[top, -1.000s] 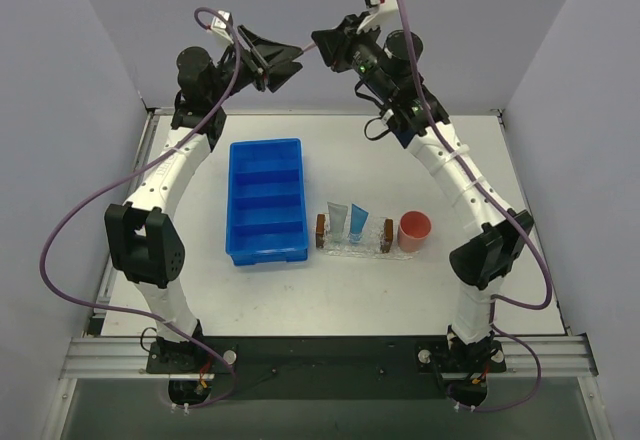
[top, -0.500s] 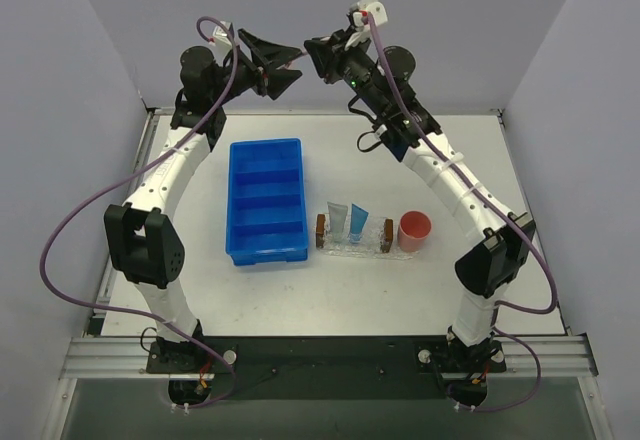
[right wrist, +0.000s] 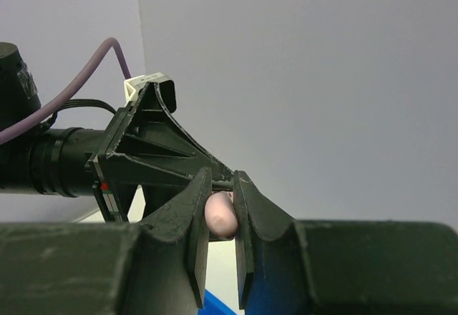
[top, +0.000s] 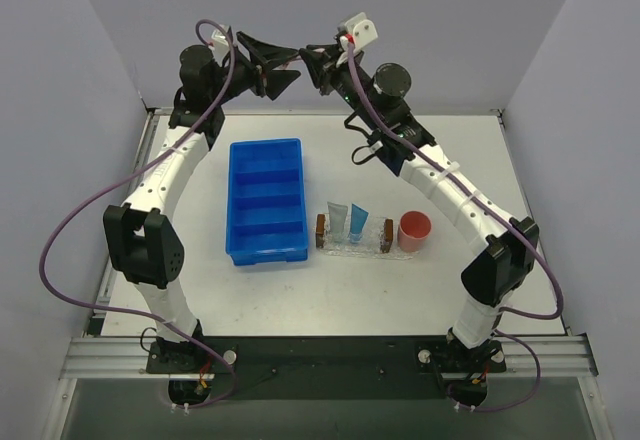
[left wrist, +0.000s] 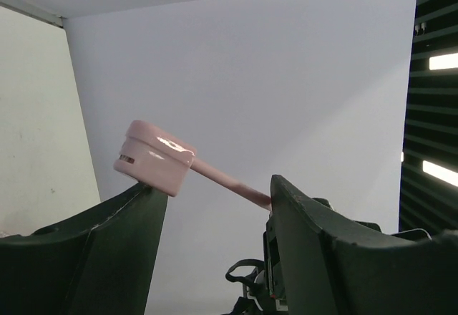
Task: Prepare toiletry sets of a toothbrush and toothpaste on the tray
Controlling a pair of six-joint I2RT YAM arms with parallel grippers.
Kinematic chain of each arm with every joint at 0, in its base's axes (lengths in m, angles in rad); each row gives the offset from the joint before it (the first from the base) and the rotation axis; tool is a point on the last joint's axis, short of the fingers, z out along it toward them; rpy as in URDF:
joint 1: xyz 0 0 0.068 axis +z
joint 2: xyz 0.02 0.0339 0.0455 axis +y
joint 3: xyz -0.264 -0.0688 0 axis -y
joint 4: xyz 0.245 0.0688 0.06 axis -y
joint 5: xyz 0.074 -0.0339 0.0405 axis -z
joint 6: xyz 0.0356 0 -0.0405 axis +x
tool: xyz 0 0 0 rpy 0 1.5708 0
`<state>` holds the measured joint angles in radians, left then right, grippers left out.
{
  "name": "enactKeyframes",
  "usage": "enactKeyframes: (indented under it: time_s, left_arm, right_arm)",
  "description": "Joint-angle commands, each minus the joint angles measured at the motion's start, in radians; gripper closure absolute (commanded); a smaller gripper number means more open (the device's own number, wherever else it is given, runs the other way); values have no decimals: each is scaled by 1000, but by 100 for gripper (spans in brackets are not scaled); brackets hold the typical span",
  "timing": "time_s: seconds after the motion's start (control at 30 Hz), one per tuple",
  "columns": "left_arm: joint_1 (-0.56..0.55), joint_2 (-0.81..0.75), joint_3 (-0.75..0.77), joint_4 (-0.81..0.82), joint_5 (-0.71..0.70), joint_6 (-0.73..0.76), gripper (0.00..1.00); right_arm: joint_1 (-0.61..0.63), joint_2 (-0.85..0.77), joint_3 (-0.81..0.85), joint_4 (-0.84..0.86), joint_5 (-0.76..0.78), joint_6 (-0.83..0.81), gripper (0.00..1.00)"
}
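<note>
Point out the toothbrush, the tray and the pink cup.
toothbrush [left wrist: 154, 163], left wrist view, its wide pink end.
tray [top: 352, 249], top external view, its clear near rim.
pink cup [top: 415, 230], top external view, its inside.

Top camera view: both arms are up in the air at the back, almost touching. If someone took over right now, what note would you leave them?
Right gripper: shut on one end of the thin pink toothbrush, held high in the air.
Left gripper: open, its jaws either side of the toothbrush's shaft, not closed on it.
Done: the pale grey-blue toothpaste tube and the brighter blue toothpaste tube lie side by side on the clear glittery rectangular tray.
Left: the toothbrush is not yet on the tray; it probably needs to be set beside the tubes.
</note>
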<state>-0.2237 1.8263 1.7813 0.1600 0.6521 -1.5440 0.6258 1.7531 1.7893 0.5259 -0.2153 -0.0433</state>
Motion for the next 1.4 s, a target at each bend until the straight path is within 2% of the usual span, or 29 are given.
enactKeyframes:
  time_s: [0.0,0.1,0.47,0.73,1.17,1.23,1.27,1.37]
  left_arm:
    - [4,-18,59,4,-19,-16,34]
    - [3,-19,67,-11,-20,-27,41]
    - [12,-41,78,-91,-20,-47,51]
    - [35,-55,67,-112,-25,-30,59]
    - [38,-55,78,-88,-23,-5,96]
    - [37,-53,79,-74,-22,4,99]
    - [38,-53,79,-71,-22,8,100]
    - [37,-52,78,-40,-19,31,100]
  right_arm:
    - [34,-79,-48,160,-30,-44,100]
    - [49,-93,-97,206,-29,-76,100]
    - [86,-83,-229,382,27,-174,100]
    - [91,-76,-269,417,45,-230,100]
    - [88,-75,-298,404,63,-257,100]
    - [87,-75,-295,384,63,-256,95]
    - [87,-76,-294,376,62,-251,89]
    - [89,-83,-283,332,54,-242,80]
